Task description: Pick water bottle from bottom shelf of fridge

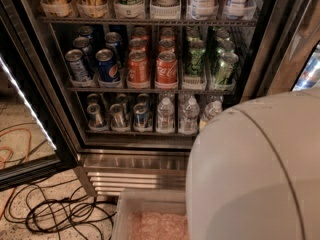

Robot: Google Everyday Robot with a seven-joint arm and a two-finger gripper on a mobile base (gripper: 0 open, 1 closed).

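The fridge point(131, 160) stands open in front of me, dark inside, with a ribbed steel grille at its base. On the bottom shelf point(134, 132) three clear water bottles with white caps stand in a row: one point(165, 115) in the middle, a second point(189, 115) to its right, and a third point(209, 112) partly behind my arm. Slim silver cans point(118, 116) fill the left of that shelf. My white arm housing point(255, 169) covers the lower right of the view. My gripper does not show anywhere in the camera view.
The middle rack holds Pepsi point(107, 65), orange point(137, 67), Coke point(166, 68) and green cans point(196, 59). The open door with its light strip point(26, 104) stands at the left. Cables point(55, 214) lie on the floor. A white bin point(150, 219) sits below the grille.
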